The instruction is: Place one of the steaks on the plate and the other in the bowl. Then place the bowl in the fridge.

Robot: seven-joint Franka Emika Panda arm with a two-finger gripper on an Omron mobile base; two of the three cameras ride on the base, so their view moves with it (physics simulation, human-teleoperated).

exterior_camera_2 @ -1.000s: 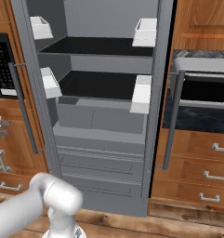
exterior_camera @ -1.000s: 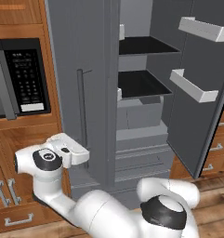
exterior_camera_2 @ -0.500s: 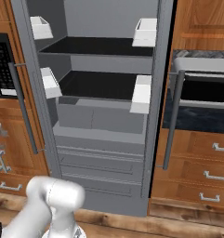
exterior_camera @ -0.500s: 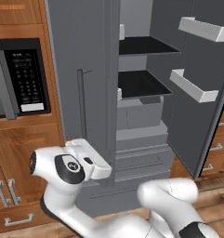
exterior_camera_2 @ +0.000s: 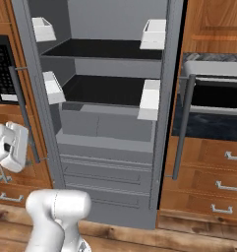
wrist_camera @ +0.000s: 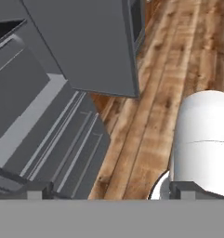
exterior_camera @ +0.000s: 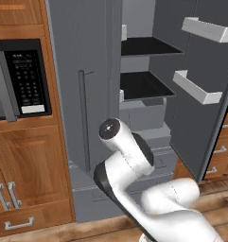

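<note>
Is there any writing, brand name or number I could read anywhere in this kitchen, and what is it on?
Microwave: its black keypad panel carries rows of tiny pale marks and a white strip below them, all too small and blurred to read.
Fridge: no writing on its doors, shelves or bins.
Oven: no label that can be made out.
Wooden cabinets: no text.
Nothing here can be quoted as readable words.

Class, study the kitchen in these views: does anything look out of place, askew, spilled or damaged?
Nothing is spilled or damaged. The fridge stands with both doors open and its black shelves bare; no bowl is seen inside. The microwave is shut.
</note>
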